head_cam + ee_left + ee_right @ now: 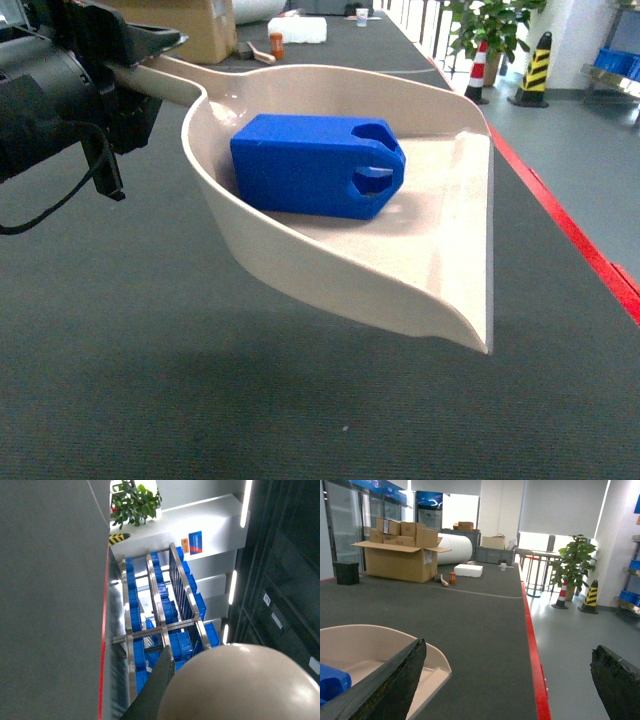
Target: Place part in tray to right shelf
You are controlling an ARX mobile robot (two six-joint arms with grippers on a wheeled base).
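I am holding the tray (440,200), a beige dustpan-shaped scoop, raised above the dark grey table (150,380). Its shadow falls on the mat below, so I judge it is off the surface. The left gripper (130,60) is clamping the scoop's long handle at the upper left of the head view; the fingers are pressing onto the handle, their tips reaching out past the black arm housing.

The part (315,165), a small solid-blue block with a bevelled, slotted end, is lying on its side inside the scoop, resting against the deep rear wall near the handle. I judge that is why I am carrying it this way: the raised curved walls are cradling the block, and the flat front lip points to the right, toward the table's red edge (570,230).

From the left wrist camera, the rounded beige back of the scoop fills the lower right, and beyond the table edge I am seeing the right shelf (160,630), a steel rack with blue crates (185,642) in it, well apart from the scoop.

The right gripper (507,680) is empty, its two dark fingers (390,680) spread wide, hovering just beside the scoop's rim with a corner of the blue block visible at lower left. I judge it is staying clear so the left arm alone carries the load.

A cardboard box (402,555) and a potted plant (575,560) stand in the distance.
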